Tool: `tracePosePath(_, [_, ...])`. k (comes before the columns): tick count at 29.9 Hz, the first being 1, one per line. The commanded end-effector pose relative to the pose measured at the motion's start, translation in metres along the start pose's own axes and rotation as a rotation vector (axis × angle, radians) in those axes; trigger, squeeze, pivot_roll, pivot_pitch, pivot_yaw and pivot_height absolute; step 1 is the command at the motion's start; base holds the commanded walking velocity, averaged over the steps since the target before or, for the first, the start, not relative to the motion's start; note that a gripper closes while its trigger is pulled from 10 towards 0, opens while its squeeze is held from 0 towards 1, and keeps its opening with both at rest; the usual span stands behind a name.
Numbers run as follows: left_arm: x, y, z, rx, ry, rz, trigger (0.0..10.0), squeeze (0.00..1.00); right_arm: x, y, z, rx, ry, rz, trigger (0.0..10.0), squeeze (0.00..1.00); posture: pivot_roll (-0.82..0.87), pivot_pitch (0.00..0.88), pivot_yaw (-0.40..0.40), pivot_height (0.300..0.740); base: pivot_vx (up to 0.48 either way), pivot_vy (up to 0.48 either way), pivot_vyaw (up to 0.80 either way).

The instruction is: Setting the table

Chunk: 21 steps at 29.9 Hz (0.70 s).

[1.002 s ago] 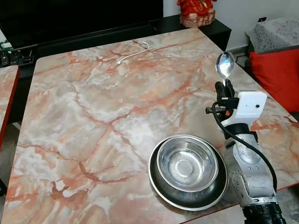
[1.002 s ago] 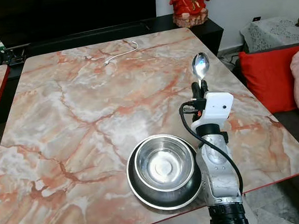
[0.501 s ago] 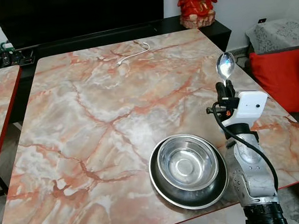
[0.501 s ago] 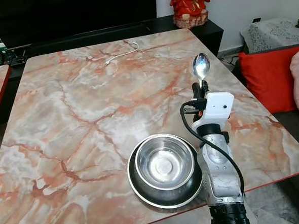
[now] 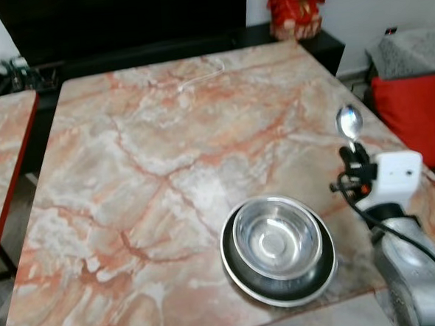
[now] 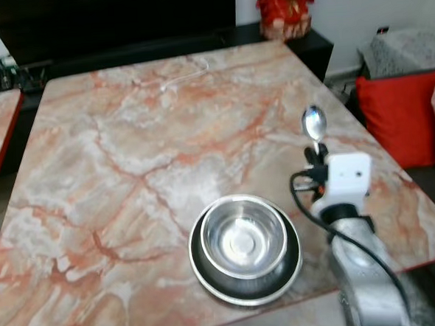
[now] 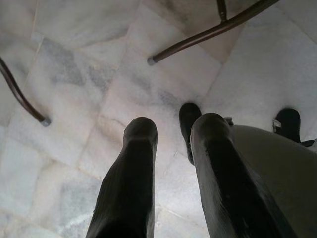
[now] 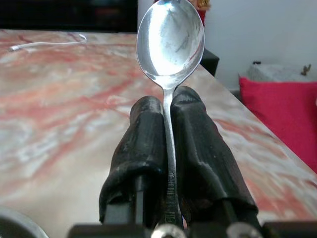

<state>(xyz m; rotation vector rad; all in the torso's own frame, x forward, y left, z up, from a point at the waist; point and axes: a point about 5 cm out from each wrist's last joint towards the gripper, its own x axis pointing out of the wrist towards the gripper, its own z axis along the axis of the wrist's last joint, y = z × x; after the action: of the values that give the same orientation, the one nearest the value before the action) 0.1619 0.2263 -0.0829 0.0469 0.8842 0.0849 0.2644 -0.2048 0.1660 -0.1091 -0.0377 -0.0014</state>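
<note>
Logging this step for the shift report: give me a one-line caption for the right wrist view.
Right gripper clamps a spoon upright above the marble table.

Most of the marble worktop (image 5: 129, 161) lay bare and open to reach; near its front edge stood the stacked steel bowls (image 5: 277, 248), just beside the right hand (image 5: 356, 153) holding a spoon (image 5: 349, 122) upright, and a white cable (image 5: 197, 79) lay at the far edge

Steel spoon (image 8: 170, 42) upright beside nested bowls (image 5: 277, 249).
</note>
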Motion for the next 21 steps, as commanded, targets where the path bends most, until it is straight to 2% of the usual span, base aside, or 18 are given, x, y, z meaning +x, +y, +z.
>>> tracePosePath(1, [-0.003, 0.002, -0.011, 0.025, 0.045, -0.004, 10.0, 0.0, -0.007, -0.007, -0.004, -0.002, 0.083, 0.042, 10.0, 0.0, -0.15, 0.122, 0.035, 0.74, 0.0, 0.0, 0.0])
tracePosePath(3, [-0.003, 0.002, -0.011, 0.028, 0.045, -0.007, 10.0, 0.0, -0.01, -0.015, -0.016, -0.006, 0.169, 0.029, 10.0, 0.0, -0.15, 0.121, 0.036, 0.74, 0.0, 0.0, 0.0])
tracePosePath(5, [-0.003, 0.002, -0.012, 0.029, 0.044, -0.008, 10.0, 0.0, -0.009, -0.011, -0.025, 0.044, 0.226, 0.086, 10.0, 0.0, -0.14, 0.121, 0.036, 0.74, 0.0, 0.0, 0.0])
tracePosePath(8, [-0.003, 0.003, -0.011, 0.027, 0.04, -0.008, 10.0, 0.0, -0.007, -0.003, -0.029, 0.084, 0.252, 0.151, 10.0, 0.0, -0.13, 0.12, 0.033, 0.74, 0.0, 0.0, 0.0])
tracePosePath(10, [-0.002, 0.003, -0.007, 0.025, 0.035, -0.007, 10.0, 0.0, -0.004, -0.003, -0.03, 0.058, 0.26, 0.155, 10.0, 0.0, -0.13, 0.121, 0.032, 0.74, 0.0, 0.0, 0.0])
tracePosePath(13, [-0.001, 0.003, -0.004, 0.023, 0.03, -0.005, 10.0, 0.0, 0.002, -0.007, -0.039, 0.1, 0.31, 0.141, 10.0, 0.0, -0.13, 0.122, 0.032, 0.74, 0.0, 0.0, 0.0])
tracePosePath(17, [0.0, 0.002, -0.003, 0.022, 0.028, -0.006, 10.0, 0.0, -0.002, -0.004, -0.053, 0.074, 0.379, 0.175, 10.0, 0.0, -0.12, 0.124, 0.032, 0.74, 0.0, 0.0, 0.0])
tracePosePath(21, [0.001, -0.001, -0.001, 0.023, 0.023, -0.007, 10.0, 0.0, -0.003, -0.007, -0.057, 0.076, 0.396, 0.134, 10.0, 0.0, -0.13, 0.124, 0.039, 0.74, 0.0, 0.0, 0.0])
